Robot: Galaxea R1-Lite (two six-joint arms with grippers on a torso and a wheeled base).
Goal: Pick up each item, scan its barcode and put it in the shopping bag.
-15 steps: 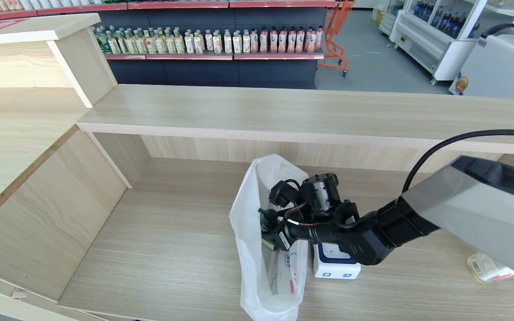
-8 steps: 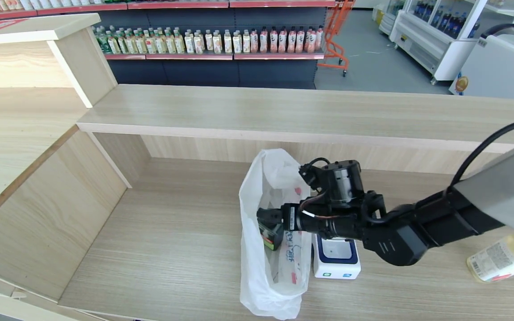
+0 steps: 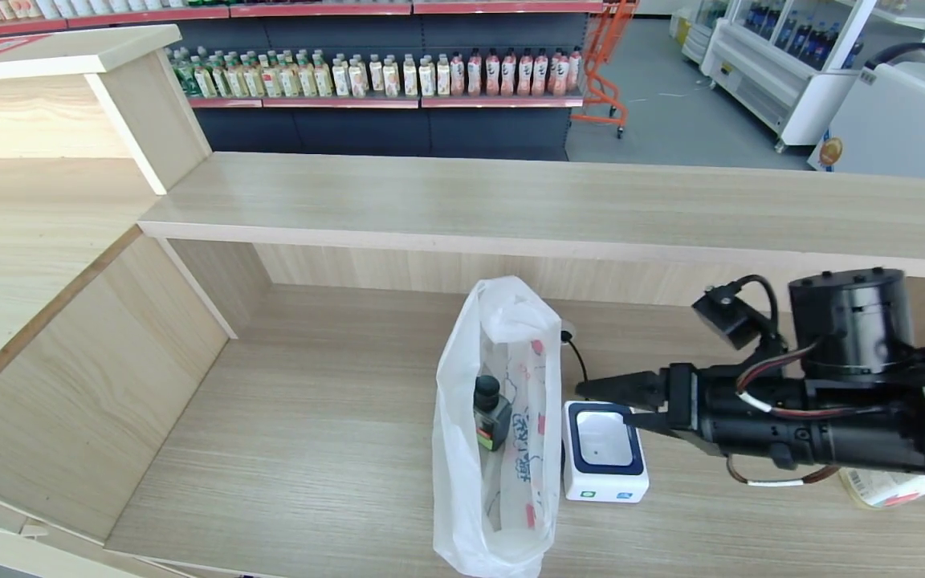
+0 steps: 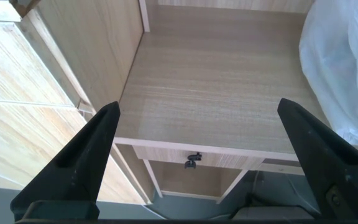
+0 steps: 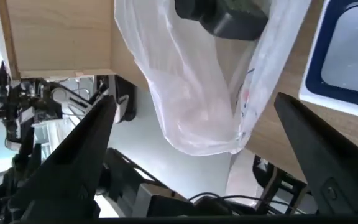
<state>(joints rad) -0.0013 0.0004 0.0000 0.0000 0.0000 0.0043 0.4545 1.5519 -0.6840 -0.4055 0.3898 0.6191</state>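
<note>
Shopping bag (image 3: 503, 482), dark bottle (image 3: 491, 411) inside, stands just beyond the right end effector (image 3: 603, 401). This end effector gapes wide, empty, above the scanner (image 3: 603, 453).

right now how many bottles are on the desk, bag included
2: a dark bottle inside the shopping bag, a pale bottle at the desk's right, mostly behind the right arm. Others may be hidden.
</note>
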